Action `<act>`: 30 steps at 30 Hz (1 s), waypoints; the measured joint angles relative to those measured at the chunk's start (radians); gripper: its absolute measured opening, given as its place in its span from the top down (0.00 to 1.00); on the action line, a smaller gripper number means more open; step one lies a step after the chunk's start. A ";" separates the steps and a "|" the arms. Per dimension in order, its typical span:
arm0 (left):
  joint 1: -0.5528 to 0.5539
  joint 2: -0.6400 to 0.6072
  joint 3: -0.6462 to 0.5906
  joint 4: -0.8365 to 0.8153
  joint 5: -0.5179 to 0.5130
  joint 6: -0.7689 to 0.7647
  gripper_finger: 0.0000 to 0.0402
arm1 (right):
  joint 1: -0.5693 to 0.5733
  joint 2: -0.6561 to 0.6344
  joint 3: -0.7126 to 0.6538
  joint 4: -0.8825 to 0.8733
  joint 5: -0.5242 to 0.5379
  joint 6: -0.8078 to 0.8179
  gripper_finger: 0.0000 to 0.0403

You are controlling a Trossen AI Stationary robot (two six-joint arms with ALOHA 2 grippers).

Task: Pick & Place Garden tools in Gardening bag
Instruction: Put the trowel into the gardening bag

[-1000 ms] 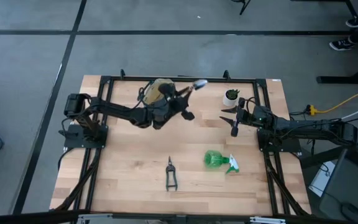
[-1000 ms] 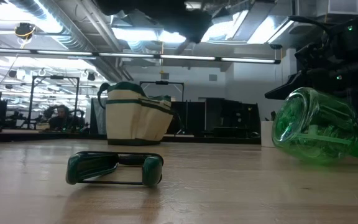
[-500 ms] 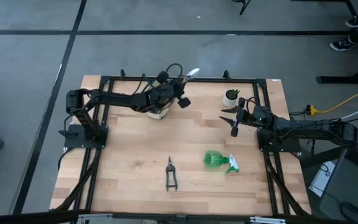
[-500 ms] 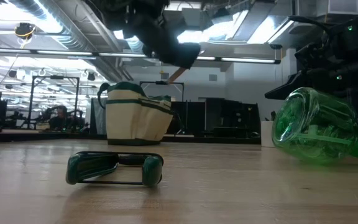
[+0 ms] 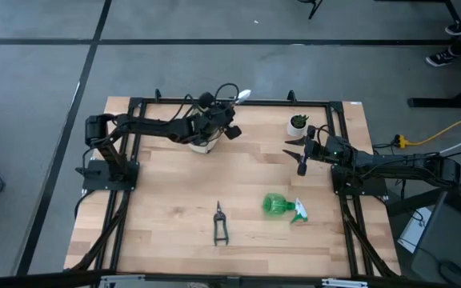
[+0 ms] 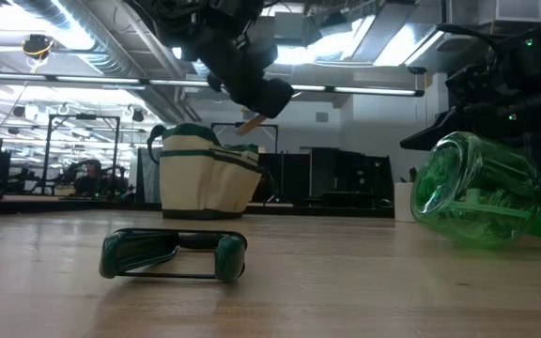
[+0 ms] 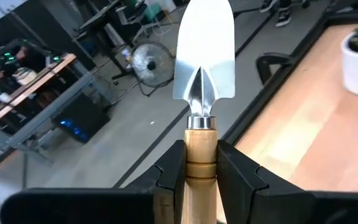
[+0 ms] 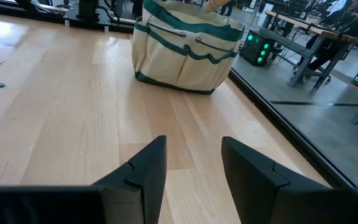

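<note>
Your left gripper (image 7: 201,171) clamps the trowel (image 7: 202,81) by its wooden handle, above the gardening bag (image 6: 205,174) at the table's far edge. Your right gripper (image 8: 191,165) waits near the potted plant (image 5: 298,123), fingers parted and holding nothing.

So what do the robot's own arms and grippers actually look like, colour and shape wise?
Both arms are dark, nearly black, slim jointed links mounted on black frames at the table's sides. The left arm carries a loose black cable looping up near its wrist. The left gripper and right gripper each have two broad, flat, matte black fingers with angular stepped edges. No markings are visible on them.
</note>
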 joint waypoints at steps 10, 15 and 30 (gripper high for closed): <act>0.034 0.000 0.000 -0.114 -0.071 -0.083 0.84 | 0.000 0.000 0.000 0.000 0.000 0.000 0.61; 0.063 0.000 0.000 -0.222 -0.057 -0.177 0.84 | 0.000 0.000 0.000 0.000 0.000 0.000 0.61; 0.010 -0.016 0.000 -0.337 -0.101 -0.221 0.84 | 0.000 0.000 0.000 0.000 0.000 0.000 0.61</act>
